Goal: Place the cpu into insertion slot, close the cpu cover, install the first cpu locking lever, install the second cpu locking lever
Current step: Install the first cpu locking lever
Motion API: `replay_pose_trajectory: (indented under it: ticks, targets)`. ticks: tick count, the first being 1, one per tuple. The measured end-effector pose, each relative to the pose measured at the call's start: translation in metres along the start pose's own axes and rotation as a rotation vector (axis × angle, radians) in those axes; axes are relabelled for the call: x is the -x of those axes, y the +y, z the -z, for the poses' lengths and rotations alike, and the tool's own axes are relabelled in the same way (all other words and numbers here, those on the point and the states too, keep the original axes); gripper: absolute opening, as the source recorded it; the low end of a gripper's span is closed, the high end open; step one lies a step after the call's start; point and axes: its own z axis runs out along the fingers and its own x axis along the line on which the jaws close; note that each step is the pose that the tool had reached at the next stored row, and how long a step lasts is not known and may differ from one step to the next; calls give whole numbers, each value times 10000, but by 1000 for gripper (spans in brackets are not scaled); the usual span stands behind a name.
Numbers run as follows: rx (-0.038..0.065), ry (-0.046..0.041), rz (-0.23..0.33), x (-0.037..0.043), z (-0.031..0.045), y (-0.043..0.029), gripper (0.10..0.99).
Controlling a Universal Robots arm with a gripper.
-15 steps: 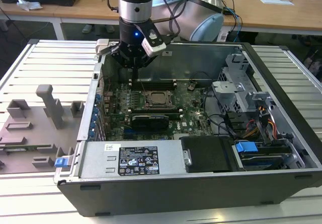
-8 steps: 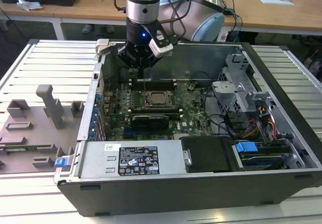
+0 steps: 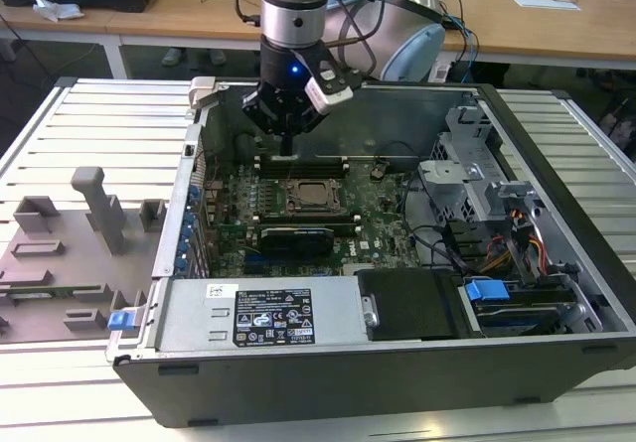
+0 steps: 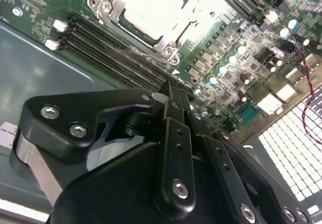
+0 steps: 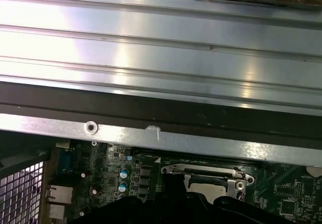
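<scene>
My gripper hangs inside the open computer case, just above the long memory slots behind the insertion slot. Its black fingers are pressed together with nothing between them. The cpu lies flat in the insertion slot, its pale metal top showing through the square opening of the cpu cover. That silver frame lies down over the chip. In the first wrist view the cpu and the frame lie just past my fingertips. I cannot make out how the locking levers stand.
The green motherboard fills the case floor. A black drive box and a labelled silver power supply sit at the case's front, and a drive cage with cables lies on the exterior view's right. Grey fixtures stand outside on the slatted table.
</scene>
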Motion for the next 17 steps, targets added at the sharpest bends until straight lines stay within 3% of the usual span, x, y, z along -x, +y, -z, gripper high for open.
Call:
replay_pose_trajectory:
  ticks: [8,17]
  targets:
    - [3,-3,-9,4,-5,0,106]
    - [2,-2,-10,6,-95,-1,106]
